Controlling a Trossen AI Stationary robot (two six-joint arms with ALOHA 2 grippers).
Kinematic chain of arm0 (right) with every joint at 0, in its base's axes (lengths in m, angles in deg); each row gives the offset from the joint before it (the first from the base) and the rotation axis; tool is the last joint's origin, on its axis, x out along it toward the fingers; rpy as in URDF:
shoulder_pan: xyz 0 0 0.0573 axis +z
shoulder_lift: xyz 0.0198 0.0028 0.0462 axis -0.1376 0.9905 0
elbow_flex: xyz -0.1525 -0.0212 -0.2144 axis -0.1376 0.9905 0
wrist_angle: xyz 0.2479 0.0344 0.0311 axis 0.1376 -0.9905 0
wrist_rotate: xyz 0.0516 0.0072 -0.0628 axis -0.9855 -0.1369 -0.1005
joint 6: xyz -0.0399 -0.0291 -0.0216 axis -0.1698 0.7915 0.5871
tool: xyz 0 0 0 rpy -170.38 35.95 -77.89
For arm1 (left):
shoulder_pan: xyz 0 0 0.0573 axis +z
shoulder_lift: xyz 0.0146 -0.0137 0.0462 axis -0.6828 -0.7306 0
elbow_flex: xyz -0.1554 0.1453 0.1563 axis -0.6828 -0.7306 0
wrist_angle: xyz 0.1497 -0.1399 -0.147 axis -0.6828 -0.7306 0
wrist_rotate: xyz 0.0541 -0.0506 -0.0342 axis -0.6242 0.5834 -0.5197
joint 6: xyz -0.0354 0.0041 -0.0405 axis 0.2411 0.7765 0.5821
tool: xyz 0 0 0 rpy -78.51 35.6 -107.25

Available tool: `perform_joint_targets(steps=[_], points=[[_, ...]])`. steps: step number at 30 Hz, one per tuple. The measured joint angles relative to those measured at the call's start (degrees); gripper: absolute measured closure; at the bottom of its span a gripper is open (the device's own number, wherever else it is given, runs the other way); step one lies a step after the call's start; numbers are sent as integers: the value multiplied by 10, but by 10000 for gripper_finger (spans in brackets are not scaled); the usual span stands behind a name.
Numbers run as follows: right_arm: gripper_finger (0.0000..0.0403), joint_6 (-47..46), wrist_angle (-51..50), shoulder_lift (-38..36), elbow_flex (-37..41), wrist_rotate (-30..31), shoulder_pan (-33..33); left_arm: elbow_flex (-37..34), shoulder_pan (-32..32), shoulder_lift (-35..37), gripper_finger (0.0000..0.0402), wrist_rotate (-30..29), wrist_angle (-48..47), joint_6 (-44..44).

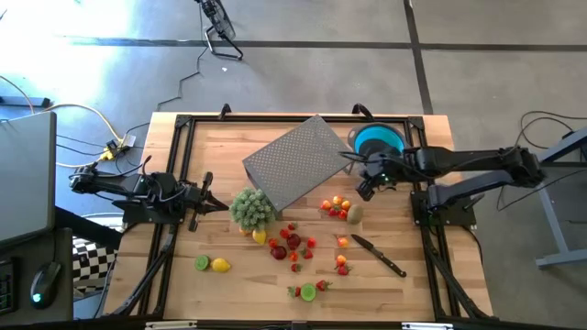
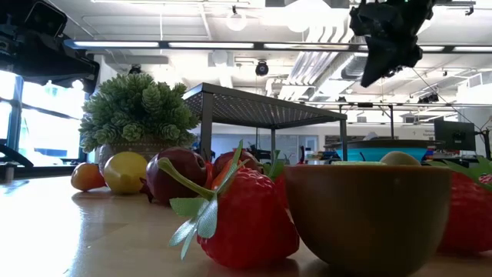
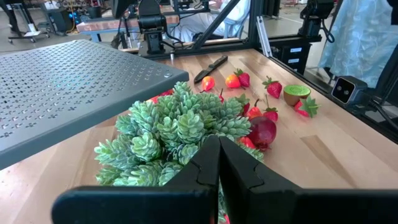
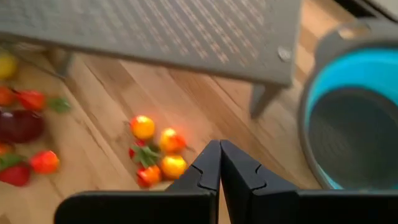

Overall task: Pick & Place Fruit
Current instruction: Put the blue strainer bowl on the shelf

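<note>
The right arm reached in from the right edge of the table, stretched almost level, its elbow out past the frame; the right gripper hung above the wood just in front of the blue bowl and beside the corner of the grey perforated stand; its fingers were pressed together with nothing between them. In the low view it showed as a dark shape high up, well clear of the tabletop.

The left arm lay folded along the left side of the table; the left gripper pointed toward the small green potted plant, stopping just short of it, its fingers likewise closed and empty.

The fruit was scattered over the middle and front of the table (none in the bowl): a cluster of orange and red pieces with a brownish-green one near the right gripper; dark red pieces and strawberries in front of the plant; a lime half and a lemon off to the left; another lime half near the front edge. A black-handled knife lay to the right of the fruit.
</note>
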Motion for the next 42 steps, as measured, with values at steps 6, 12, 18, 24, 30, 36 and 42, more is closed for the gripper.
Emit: perform_joint_targets(steps=[6, 12, 18, 24, 30, 36, 42], points=[[401, -11, -80, 46, -28, 10, 0, 0, 0, 0, 401, 0, 0, 0], [401, -11, -110, 84, -28, 44, -8, 0, 0, 0, 401, 0, 0, 0], [401, 10, -102, 112, -28, 43, -24, 0, 0, 0, 401, 0, 0, 0], [401, 65, -76, 125, -28, 41, -28, 0, 0, 0, 401, 0, 0, 0], [401, 66, -65, 125, -28, 42, -28, 0, 0, 0, 401, 0, 0, 0], [359, 53, -66, 125, -28, 38, -28, 0, 0, 0, 401, 0, 0, -7], [239, 53, -66, 125, -28, 63, -28, 0, 0, 0, 401, 0, 0, -14]])
